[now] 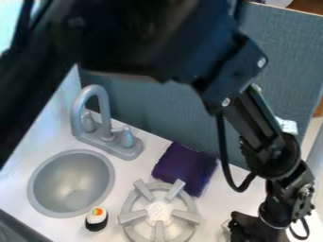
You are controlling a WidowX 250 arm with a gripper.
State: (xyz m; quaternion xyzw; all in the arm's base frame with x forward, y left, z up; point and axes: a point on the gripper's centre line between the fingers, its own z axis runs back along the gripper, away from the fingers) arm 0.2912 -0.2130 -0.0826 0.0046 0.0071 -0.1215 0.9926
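Observation:
At the lower right hangs the black gripper (243, 229), low over the white counter, to the right of the stove burner; a pale, partly hidden shape lies at its left edge, too unclear to name. On the counter between the sink and the burner stands a sushi piece (97, 219), white on top with an orange and green centre and a dark lower part. A dark purple cloth (184, 168) lies behind the burner, against the back panel. Both are apart from the gripper.
A grey burner (159, 212) occupies the front middle. The round grey sink (39, 189) is at left, with a grey faucet (104, 118) behind it. A blue-grey panel (170, 118) rises along the back. The arm spans the top and right.

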